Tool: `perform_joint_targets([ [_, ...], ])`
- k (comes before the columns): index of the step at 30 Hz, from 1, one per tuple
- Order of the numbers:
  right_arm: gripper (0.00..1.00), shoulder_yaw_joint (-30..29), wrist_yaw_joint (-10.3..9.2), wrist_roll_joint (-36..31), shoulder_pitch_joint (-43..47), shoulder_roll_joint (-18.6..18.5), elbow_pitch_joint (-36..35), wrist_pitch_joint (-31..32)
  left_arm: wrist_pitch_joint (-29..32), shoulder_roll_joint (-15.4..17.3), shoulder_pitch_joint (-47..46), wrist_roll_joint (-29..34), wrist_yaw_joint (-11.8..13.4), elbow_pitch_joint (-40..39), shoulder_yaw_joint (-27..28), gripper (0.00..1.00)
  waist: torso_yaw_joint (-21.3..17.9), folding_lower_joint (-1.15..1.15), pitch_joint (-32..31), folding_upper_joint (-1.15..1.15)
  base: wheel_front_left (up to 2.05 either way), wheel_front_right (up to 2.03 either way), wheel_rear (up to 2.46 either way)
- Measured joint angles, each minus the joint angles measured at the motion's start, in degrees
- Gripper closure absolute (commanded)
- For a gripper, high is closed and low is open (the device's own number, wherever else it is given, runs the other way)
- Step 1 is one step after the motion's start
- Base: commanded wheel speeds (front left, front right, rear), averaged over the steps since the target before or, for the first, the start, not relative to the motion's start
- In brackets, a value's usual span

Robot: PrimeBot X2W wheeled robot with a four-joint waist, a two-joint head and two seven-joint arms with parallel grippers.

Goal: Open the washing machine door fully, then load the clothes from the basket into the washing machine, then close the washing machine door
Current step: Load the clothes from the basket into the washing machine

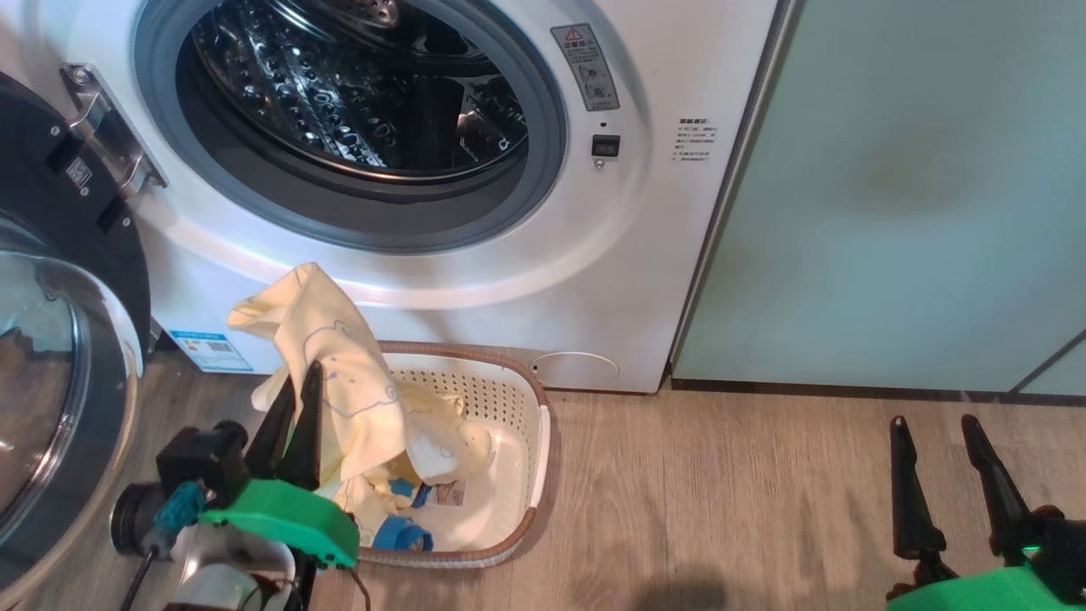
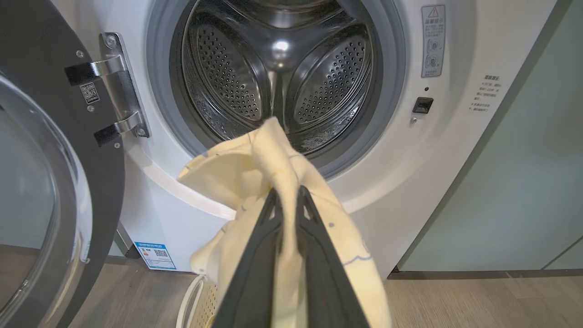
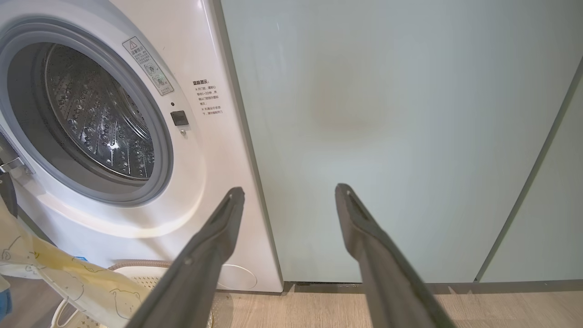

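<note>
Washing machine (image 1: 509, 280), front view, with the washing machine door (image 1: 59, 356) swung wide to the robot's left on its steel hinge (image 1: 106, 127). Inside the grey gasket (image 1: 543, 144), the drum (image 1: 339, 93) shows bare perforated steel over all of its visible interior.

The basket (image 1: 530, 424) stands on the wood floor (image 1: 721, 509) just before the machine's lower edge. It holds the clothes (image 1: 450, 445), pale yellow fabric with bright blue patches, heaped toward its near left side. The far right part of its bottom lies bare.

The left gripper (image 1: 299, 378) is clamped on one pale yellow garment (image 1: 339, 356) printed with a bear outline. The garment is raised above the basket, and its lower end reaches down into it. In the left wrist view, its upper fold lies across the lower edge of the drum mouth.

The right gripper (image 1: 933, 420) has its fingers spread wide and holds nothing. It hangs over the floor before the pale green cabinet (image 1: 891, 187), well apart from the basket.
</note>
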Motion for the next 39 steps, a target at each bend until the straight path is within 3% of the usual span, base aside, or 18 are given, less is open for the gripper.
perform_joint_targets([
  [20,0.0,0.57,0.0,0.11,-0.16,0.0,-0.22,0.0,-0.54,-0.33,-4.66,-1.16,-0.23,3.45,-0.43,1.0,-2.0,0.0,1.78,0.0,0.0,0.0,0.0],
  [31,0.0,0.9,0.0,0.65,-2.82,0.0,-1.34,0.0,-0.53,-0.2,-14.33,-3.94,-2.34,9.47,0.79,1.0,-3.77,0.01,7.71,0.0,0.0,0.0,0.0],
  [39,0.0,1.25,0.0,2.3,-5.45,0.0,-2.09,0.0,0.55,2.32,-24.09,-4.63,-3.79,15.75,2.4,1.0,-5.84,0.01,13.68,0.0,0.0,0.0,0.0],
])
